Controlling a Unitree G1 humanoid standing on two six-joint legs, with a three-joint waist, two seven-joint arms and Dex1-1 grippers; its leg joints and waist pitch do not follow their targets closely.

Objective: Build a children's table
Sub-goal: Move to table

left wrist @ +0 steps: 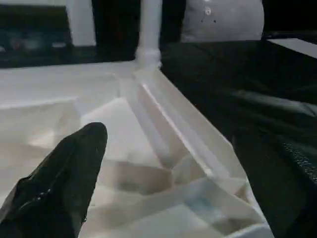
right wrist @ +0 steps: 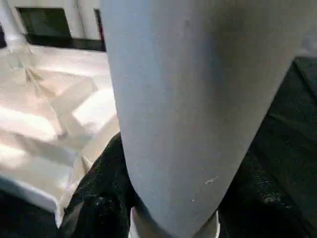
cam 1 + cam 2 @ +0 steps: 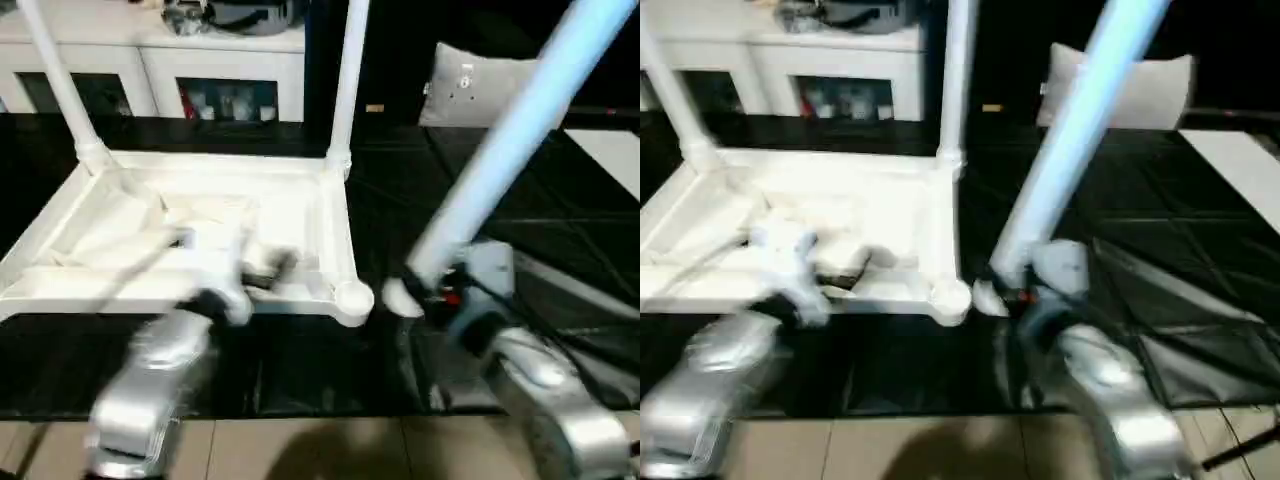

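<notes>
white tabletop (image 3: 300, 215) lies ribbed underside up on the dark mat, two legs (image 3: 347, 85) upright in far sockets, third leg (image 3: 510, 150) tilted beside the near corner socket (image 3: 353, 297).

The two head views look forward and down from above the silver forearms, set slightly apart sideways, and share the upturned tabletop (image 3: 200, 235) with its two standing legs, the black floor mats and the white cabinet (image 3: 150, 60) at the back; the left wrist camera sits low and close over the tabletop's ribbed underside, facing one standing leg (image 1: 148, 29) (also seen from the head). The right wrist camera looks from very near along the held leg (image 2: 198, 109), the tabletop beside it.
</notes>
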